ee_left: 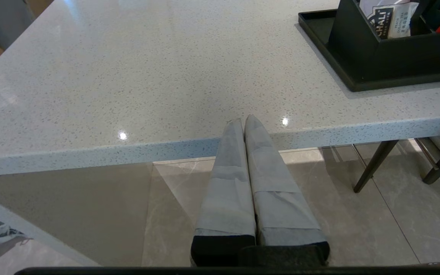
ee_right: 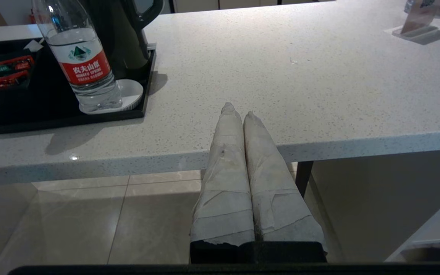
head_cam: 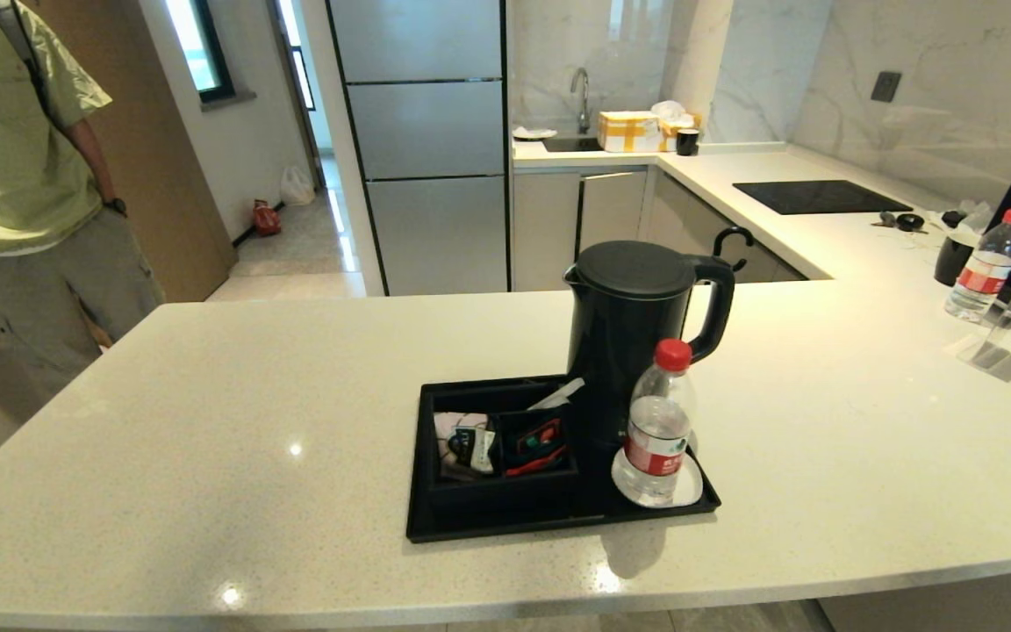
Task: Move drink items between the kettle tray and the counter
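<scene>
Two closed grippers, left gripper (ee_left: pixel 244 121), right gripper (ee_right: pixel 238 110), at speckled counter (head_cam: pixel 207 421) edge

A person in a green shirt (head_cam: pixel 5 132) stands at the left end of the counter.

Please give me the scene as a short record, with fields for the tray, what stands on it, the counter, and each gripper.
tray: black tray lying on the counter, near the front edge
kettle: black kettle upright at the back of the tray
bottle: red-capped bottle upright on the white coaster, front right corner of the tray
compartments: sachet and red-and-green packets inside
left gripper: shut, empty, at the counter's front edge, apart from the tray
right gripper: shut, empty, at the front edge, beside the tray
</scene>
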Available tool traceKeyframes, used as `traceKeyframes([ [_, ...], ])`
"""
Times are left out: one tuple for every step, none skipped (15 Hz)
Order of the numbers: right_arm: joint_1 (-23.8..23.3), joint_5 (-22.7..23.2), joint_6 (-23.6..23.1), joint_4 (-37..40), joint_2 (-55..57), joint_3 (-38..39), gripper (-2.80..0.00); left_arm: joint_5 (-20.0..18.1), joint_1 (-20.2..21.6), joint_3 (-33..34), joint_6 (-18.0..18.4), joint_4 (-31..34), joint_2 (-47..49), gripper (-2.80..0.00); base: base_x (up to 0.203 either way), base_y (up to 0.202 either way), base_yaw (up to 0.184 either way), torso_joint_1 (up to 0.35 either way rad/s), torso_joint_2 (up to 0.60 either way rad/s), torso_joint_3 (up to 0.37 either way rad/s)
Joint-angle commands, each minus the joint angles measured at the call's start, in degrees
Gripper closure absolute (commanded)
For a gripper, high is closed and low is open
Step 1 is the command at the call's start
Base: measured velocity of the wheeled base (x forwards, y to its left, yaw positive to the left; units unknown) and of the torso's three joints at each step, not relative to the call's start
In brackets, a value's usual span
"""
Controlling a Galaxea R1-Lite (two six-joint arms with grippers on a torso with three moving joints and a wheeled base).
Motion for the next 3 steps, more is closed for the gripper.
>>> traceKeyframes([
  [0.0,-0.1,0.2,0.0,0.2,0.0,0.0,0.0,0.0,0.0,0.1,0.1,0.0,0.0,0.0,0.0,0.0,0.0,0.0,0.0],
  [0.0,-0.1,0.2,0.0,0.2,0.0,0.0,0.0,0.0,0.0,0.1,0.1,0.0,0.0,0.0,0.0,0.0,0.0,0.0,0.0],
  [0.0,-0.1,0.2,0.0,0.1,0.0,0.0,0.0,0.0,0.0,0.1,0.1,0.0,0.0,0.0,0.0,0.0,0.0,0.0,0.0],
])
